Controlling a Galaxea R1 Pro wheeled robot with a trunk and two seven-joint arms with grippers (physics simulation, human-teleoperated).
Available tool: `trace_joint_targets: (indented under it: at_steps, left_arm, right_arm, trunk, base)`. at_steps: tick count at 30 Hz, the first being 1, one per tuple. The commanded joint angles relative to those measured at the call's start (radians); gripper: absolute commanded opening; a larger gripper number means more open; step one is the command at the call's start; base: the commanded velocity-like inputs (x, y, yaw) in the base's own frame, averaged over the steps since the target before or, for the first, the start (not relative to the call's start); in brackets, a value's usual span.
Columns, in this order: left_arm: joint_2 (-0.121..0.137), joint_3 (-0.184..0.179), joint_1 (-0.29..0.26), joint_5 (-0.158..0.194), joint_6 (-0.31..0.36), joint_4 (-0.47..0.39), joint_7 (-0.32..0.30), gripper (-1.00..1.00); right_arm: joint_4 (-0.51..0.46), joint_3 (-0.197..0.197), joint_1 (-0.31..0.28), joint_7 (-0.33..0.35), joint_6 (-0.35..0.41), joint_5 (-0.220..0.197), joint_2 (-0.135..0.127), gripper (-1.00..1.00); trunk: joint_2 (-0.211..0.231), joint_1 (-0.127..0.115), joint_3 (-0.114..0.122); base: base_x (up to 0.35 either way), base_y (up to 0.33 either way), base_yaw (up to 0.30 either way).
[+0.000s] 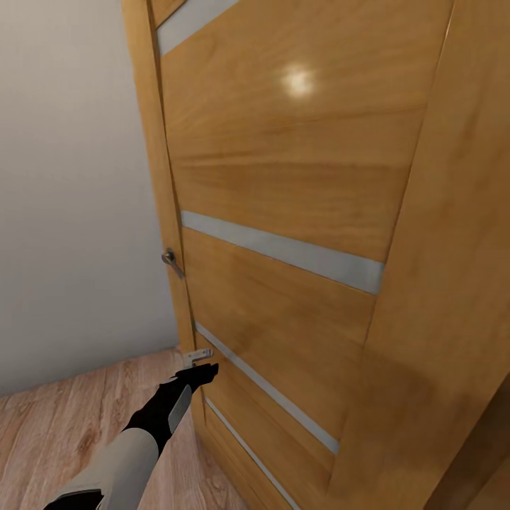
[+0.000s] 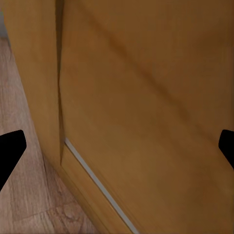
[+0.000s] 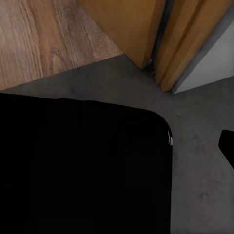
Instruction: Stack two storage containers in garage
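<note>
Head view: a honey-coloured wooden door [image 1: 283, 212] with pale horizontal strips is seen across most of the frame, a grey lever handle [image 1: 171, 260] being set at its left edge. A plain grey wall [image 1: 71, 177] is shown at the left, and light wood plank flooring [image 1: 64, 432] at the lower left. The left arm is extended from the bottom of the frame, and its left claw [image 1: 200, 363] is held just beside the lower door edge. In the left wrist view, the fingertips [image 2: 10, 148] are seen at opposite edges of the frame, so the left claw is spread wide and nothing is held. In the right wrist view, a large black shape [image 3: 83, 168] is seen over dark grey floor [image 3: 195, 146]; the state of the right claw cannot be told. The storage containers cannot be located.
</note>
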Motion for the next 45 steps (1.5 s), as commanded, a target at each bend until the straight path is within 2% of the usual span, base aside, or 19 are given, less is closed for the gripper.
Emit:
trace_joint_targets:
  at_steps: [1,16,28,45]
  left_arm:
    - [-0.001,0.0,0.0,0.017,0.006,-0.002,-0.002,1.0]
    - [-0.001,0.0,0.0,0.017,0.006,-0.002,-0.002,1.0]
    - [-0.001,0.0,0.0,0.018,0.006,-0.002,-0.002,1.0]
    - [-0.001,0.0,0.0,0.016,0.006,-0.002,-0.002,1.0]
  right_arm:
    - [0.001,0.0,0.0,0.001,-0.004,0.002,0.0,1.0]
    - [0.001,-0.001,0.0,0.0,-0.005,0.002,0.0,1.0]
    - [0.001,-0.001,0.0,0.0,-0.005,0.002,0.0,1.0]
    - [0.001,-0.001,0.0,0.0,-0.005,0.002,0.0,1.0]
  trunk:
    - [0.0,0.0,-0.001]
    - [0.0,0.0,-0.001]
    - [0.0,0.0,-0.001]
    - [0.0,0.0,-0.001]
  base:
    - [0.0,0.0,0.0]
    - [0.01,0.0,0.0]
    - [0.221,0.0,0.0]
    - [0.008,0.0,0.0]
